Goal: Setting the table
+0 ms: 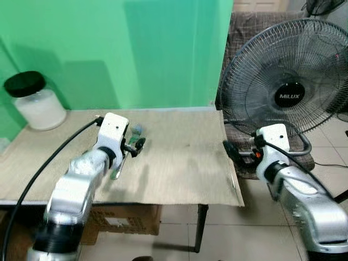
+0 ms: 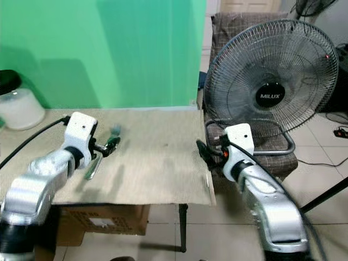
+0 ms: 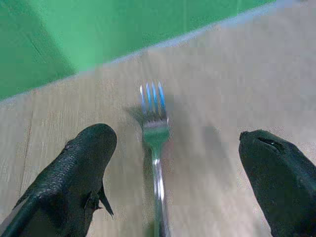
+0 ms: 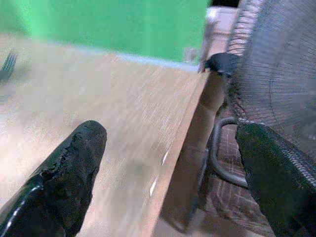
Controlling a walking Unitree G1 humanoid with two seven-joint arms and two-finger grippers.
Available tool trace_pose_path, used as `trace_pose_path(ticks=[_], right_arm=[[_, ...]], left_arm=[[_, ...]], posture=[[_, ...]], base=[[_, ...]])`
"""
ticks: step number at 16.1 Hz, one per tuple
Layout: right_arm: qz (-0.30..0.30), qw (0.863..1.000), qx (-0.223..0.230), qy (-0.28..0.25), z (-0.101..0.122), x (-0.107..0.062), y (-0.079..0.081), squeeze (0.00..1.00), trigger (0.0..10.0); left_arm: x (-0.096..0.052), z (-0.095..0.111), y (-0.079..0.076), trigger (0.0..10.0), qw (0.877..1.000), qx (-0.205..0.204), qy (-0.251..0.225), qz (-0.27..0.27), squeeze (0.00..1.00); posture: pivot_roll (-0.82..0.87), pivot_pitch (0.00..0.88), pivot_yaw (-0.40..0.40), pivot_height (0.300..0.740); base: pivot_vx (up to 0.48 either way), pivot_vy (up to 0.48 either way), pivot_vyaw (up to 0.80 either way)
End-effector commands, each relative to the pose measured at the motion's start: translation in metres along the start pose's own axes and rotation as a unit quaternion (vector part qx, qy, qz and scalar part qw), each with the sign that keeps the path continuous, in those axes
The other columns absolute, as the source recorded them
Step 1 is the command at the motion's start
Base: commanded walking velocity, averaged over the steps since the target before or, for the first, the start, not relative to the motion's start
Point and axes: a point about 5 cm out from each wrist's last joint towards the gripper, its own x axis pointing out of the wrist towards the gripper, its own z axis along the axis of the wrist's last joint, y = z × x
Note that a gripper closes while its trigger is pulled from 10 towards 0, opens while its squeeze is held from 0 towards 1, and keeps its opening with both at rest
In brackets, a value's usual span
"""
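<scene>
A metal fork [image 3: 155, 148] lies flat on the beige table [image 1: 179, 163], tines toward the green wall. My left gripper [image 1: 133, 144] hovers low over it, open, one black finger [image 3: 81, 163] on each side of the handle and neither touching it. In the right eye view the fork [image 2: 92, 167] runs from under the left wrist out to its tines. My right gripper [image 1: 235, 149] is open with nothing between its fingers. It sits at the table's right edge, between the table and the fan.
A glass jar with a black lid [image 1: 35, 103] stands at the table's back left corner. A large standing fan [image 1: 288, 81] and a plaid chair [image 4: 232, 197] crowd the table's right side. A cardboard box [image 1: 125, 217] sits under the table.
</scene>
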Motion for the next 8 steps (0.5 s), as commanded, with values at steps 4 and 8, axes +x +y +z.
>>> trace_pose_path(ticks=[4,8], right_arm=[[0.152,0.987,-0.058,-0.013,0.016,-0.020,0.018,0.00,10.0],[0.229,0.969,-0.090,0.005,0.016,-0.036,0.025,0.00,10.0]], left_arm=[[0.019,-0.011,0.017,10.0,0.995,-0.043,0.087,0.012,0.00],[0.027,-0.021,0.015,1.0,0.990,-0.050,0.128,-0.023,0.00]], posture=[[0.09,0.000,0.067,0.740],[0.08,0.000,0.078,0.740]], base=[[0.000,0.000,0.00],[0.000,0.000,0.00]])
